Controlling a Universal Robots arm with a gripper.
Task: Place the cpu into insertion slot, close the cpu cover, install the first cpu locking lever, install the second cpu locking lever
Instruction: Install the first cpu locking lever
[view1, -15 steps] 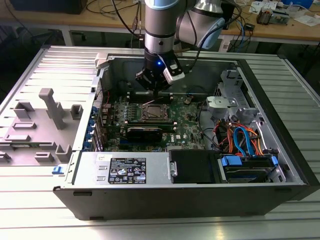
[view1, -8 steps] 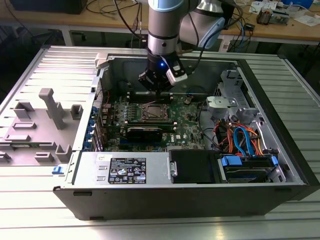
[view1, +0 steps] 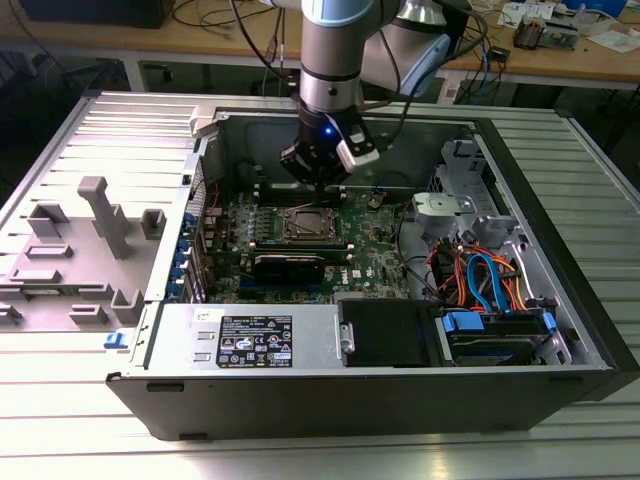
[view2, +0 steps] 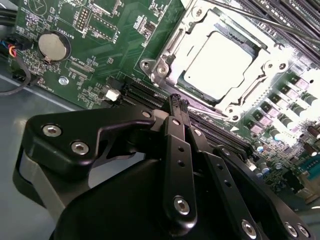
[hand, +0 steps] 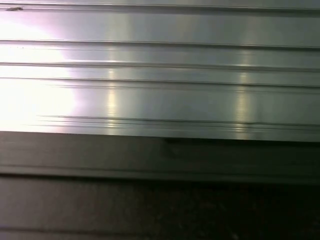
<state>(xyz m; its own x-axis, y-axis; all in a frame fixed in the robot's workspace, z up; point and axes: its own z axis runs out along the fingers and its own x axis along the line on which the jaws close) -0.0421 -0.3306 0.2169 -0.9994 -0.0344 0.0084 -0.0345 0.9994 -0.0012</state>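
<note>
Arm (view1: 330, 60) drops near-vertical from above into the open computer case (view1: 400, 395), which lies on the ribbed metal desk (view1: 70, 420). Gripper (view1: 320, 188) hangs low over the green board (view1: 375, 255), just beside the insertion slot (view1: 305, 225) on its far side.

In the second wrist view the fingers (view2: 172, 132) are clenched tip to tip and empty. Their tips are close above a long black slot (view2: 142, 92) that runs beside the socket. The cpu (view2: 217, 62) is seated in the socket, its pale top glaring. The cpu cover (view2: 252, 89) lies flat around it. A coin cell (view2: 53, 46) sits well apart on the board.

Cannot tell whether the locking levers are latched. In the first wrist view, bright ribbed metal sits over a dark band; I can't make out which part it is.
</note>
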